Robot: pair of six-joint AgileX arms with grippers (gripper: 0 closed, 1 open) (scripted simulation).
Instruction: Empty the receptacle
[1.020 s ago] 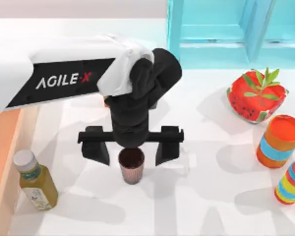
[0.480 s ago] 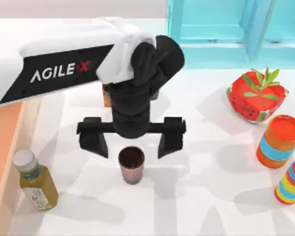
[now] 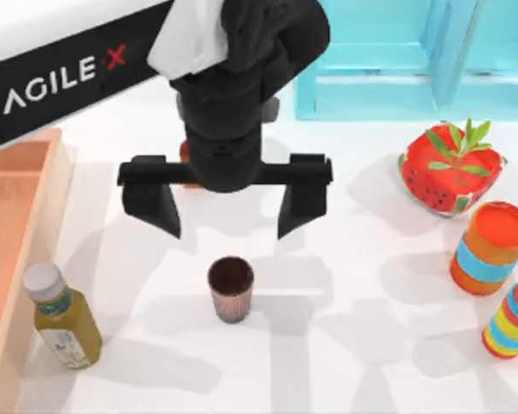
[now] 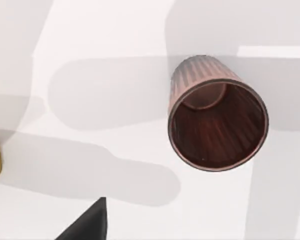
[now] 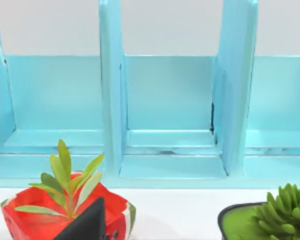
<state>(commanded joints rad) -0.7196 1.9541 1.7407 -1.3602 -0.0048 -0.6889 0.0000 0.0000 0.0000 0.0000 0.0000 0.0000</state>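
The receptacle point(image 3: 17, 216) is a shallow tan-orange wooden box at the table's left edge; the part of its floor I see is bare. A yellow-liquid bottle point(image 3: 62, 316) stands on the white table just outside its right wall. A small brown ribbed cup point(image 3: 230, 289) stands upright mid-table and appears in the left wrist view as the cup point(image 4: 215, 120), with nothing inside. My left gripper point(image 3: 227, 207) hangs open above and slightly behind the cup, apart from it. One dark fingertip point(image 4: 90, 225) shows in the left wrist view. A fingertip point(image 5: 87, 222) of the right gripper shows in the right wrist view.
A turquoise wooden crate point(image 3: 397, 52) stands at the back right. A watermelon-patterned planter point(image 3: 449, 168), an orange striped can point(image 3: 490, 248) and a multicoloured can point(image 3: 511, 321) stand at the right. A small orange-brown thing point(image 3: 185, 153) is mostly hidden under the left arm.
My left gripper has risen and drawn back from the cup, its fingers staying about as wide open as before. The cup and the bottle have stayed in place.
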